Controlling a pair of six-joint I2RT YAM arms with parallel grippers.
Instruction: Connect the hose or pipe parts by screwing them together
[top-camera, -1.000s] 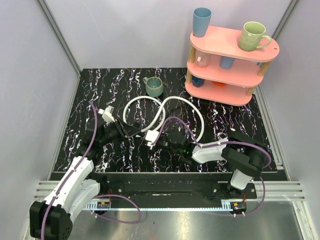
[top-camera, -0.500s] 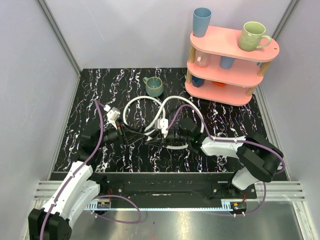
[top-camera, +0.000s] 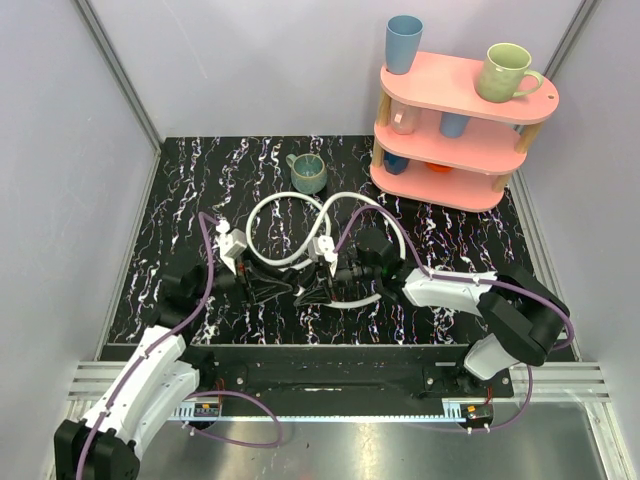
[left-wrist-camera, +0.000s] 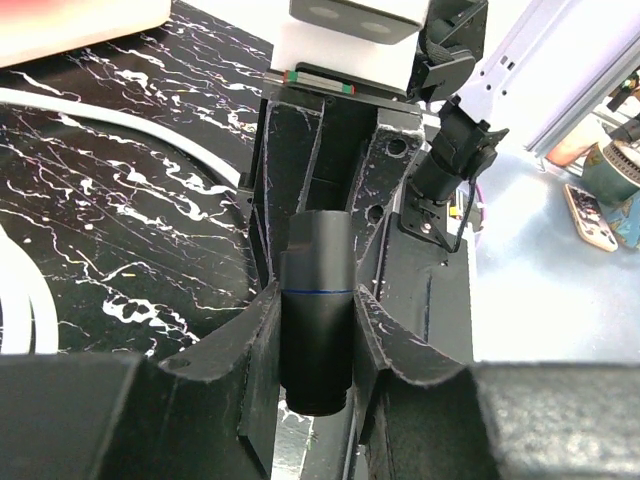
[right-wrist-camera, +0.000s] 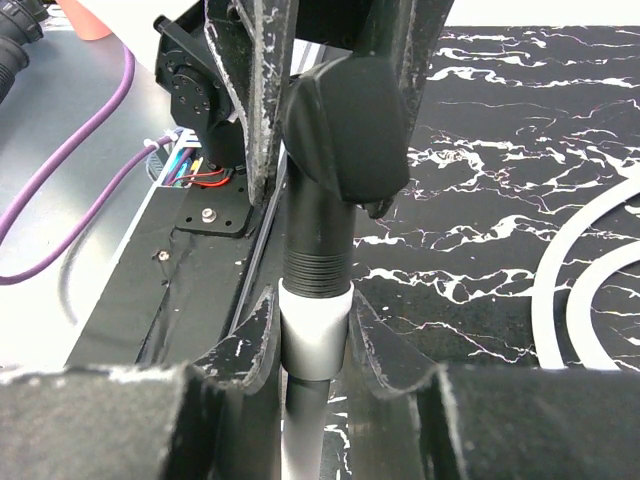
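Two white hoses curl on the black marbled table, one loop (top-camera: 262, 215) left of centre and one (top-camera: 395, 225) to its right. My left gripper (top-camera: 283, 287) and right gripper (top-camera: 313, 289) meet nose to nose near the table's front middle. In the left wrist view, the left gripper (left-wrist-camera: 315, 300) is shut on a dark cylindrical fitting (left-wrist-camera: 316, 320). The right gripper (right-wrist-camera: 315, 320) is shut on a pale collar (right-wrist-camera: 315, 335); a black threaded section (right-wrist-camera: 318, 265) runs from it into the black fitting (right-wrist-camera: 345, 125) between the left gripper's fingers. The two fittings stand in one line.
A green mug (top-camera: 308, 173) stands behind the hoses. At the back right is a pink tiered shelf (top-camera: 455, 130) with a blue cup (top-camera: 403, 44) and a green mug (top-camera: 507, 72) on top. Grey walls enclose the table.
Both grippers have shifted, the left moving right and forward, the right moving right and back. Their fittings, apart a second ago, now meet end to end.
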